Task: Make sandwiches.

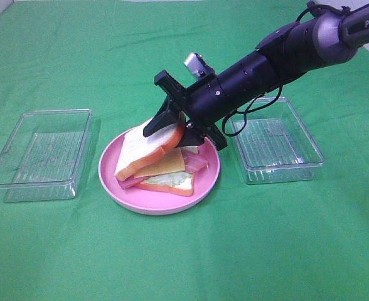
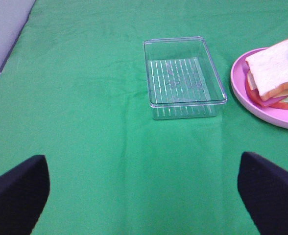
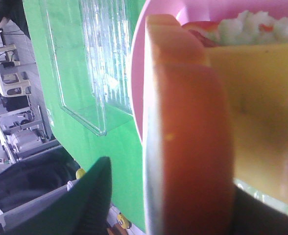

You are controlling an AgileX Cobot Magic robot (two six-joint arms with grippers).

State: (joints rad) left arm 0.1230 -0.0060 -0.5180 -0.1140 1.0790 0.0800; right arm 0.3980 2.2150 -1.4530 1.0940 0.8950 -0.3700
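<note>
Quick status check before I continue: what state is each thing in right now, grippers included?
Right gripper: shut on top bread slice.
Top bread slice: tilted, low edge on the stack.
Stack: cheese, meat, lettuce, bottom bread on pink plate.
Left gripper: open, holding nothing.
Left tray: empty.
Right tray: empty.

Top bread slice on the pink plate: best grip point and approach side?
Grip the top bread slice by its raised rear crust edge, coming from the right-rear, as the right gripper does. It leans tilted, its low edge on the fillings, so only that high edge is free to pinch across the thickness.
</note>
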